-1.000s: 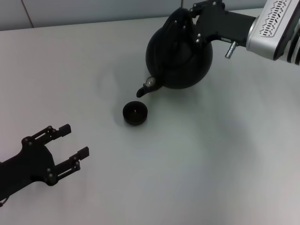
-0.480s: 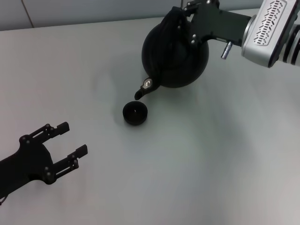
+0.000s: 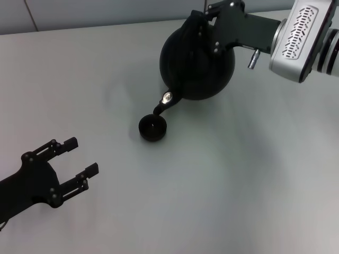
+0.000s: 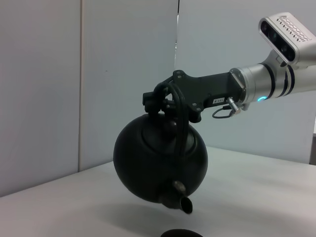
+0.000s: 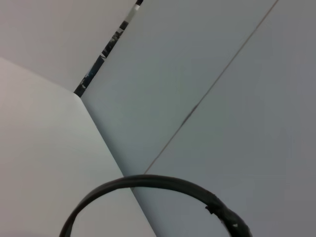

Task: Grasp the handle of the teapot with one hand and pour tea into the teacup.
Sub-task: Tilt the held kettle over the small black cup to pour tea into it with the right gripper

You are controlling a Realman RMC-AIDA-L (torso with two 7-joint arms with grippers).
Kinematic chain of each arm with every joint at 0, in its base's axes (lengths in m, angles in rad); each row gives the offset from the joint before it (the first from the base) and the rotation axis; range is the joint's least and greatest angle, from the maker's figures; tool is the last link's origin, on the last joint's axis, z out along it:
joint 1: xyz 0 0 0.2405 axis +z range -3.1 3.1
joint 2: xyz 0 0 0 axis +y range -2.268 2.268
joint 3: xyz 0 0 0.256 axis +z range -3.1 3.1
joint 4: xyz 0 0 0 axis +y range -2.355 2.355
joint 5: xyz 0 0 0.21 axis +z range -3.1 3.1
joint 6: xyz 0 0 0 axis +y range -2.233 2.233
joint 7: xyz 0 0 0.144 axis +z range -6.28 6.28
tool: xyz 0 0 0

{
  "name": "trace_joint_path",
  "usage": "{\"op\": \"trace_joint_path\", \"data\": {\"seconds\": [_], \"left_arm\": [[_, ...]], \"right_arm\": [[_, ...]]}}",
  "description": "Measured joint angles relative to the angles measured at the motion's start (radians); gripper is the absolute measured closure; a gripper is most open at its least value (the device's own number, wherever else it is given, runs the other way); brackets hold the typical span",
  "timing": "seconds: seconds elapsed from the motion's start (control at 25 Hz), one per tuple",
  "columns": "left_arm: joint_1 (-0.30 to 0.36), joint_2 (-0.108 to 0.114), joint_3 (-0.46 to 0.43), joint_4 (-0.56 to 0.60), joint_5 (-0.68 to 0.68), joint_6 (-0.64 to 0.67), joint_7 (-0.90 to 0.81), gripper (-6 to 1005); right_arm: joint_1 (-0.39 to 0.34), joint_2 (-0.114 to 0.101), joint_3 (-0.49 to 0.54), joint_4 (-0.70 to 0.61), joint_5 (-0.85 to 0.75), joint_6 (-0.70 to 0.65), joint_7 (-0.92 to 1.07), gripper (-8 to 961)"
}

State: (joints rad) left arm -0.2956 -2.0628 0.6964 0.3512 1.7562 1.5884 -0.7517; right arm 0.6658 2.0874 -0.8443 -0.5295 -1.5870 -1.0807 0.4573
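The round black teapot hangs in the air, tilted, with its spout pointing down just above the small black teacup on the table. My right gripper is shut on the teapot's arched handle. In the left wrist view the teapot leans forward with its spout over the teacup's rim. A curved piece of the handle crosses the right wrist view. My left gripper rests low at the near left, open and empty.
The white table stretches around the teacup. A pale wall rises beyond the table's far edge.
The right gripper has shifted the teapot slightly left and tipped it further, bringing the spout closer over the teacup. The left arm has risen very slightly.
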Motion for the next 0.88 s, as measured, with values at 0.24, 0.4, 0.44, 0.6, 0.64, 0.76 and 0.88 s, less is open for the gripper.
{"op": "trace_joint_path", "data": {"seconds": [0.24, 0.4, 0.44, 0.6, 0.64, 0.76, 0.88], "left_arm": [[0.002, 0.0, -0.001, 0.0, 0.0, 0.005, 0.0, 281], [0.004, 0.0, -0.002, 0.0, 0.0, 0.006, 0.0, 281], [0.004, 0.0, -0.002, 0.0, 0.0, 0.007, 0.0, 281], [0.004, 0.0, -0.002, 0.0, 0.0, 0.008, 0.0, 281], [0.004, 0.0, -0.002, 0.0, 0.0, 0.008, 0.0, 281], [0.005, -0.001, -0.002, 0.0, 0.0, 0.01, 0.0, 281], [0.006, -0.001, -0.002, 0.0, 0.0, 0.011, 0.0, 282]], "right_arm": [[-0.002, 0.001, -0.036, -0.001, 0.011, 0.018, -0.018, 823], [-0.002, 0.002, -0.052, -0.005, 0.019, 0.024, -0.02, 821], [-0.002, 0.002, -0.055, -0.007, 0.02, 0.024, -0.024, 820], [-0.003, 0.003, -0.058, -0.01, 0.02, 0.026, -0.058, 818], [-0.003, 0.003, -0.061, -0.01, 0.021, 0.026, -0.061, 817], [-0.007, 0.003, -0.08, -0.012, 0.033, 0.027, -0.079, 815], [-0.008, 0.003, -0.082, -0.012, 0.035, 0.027, -0.084, 813]]}}
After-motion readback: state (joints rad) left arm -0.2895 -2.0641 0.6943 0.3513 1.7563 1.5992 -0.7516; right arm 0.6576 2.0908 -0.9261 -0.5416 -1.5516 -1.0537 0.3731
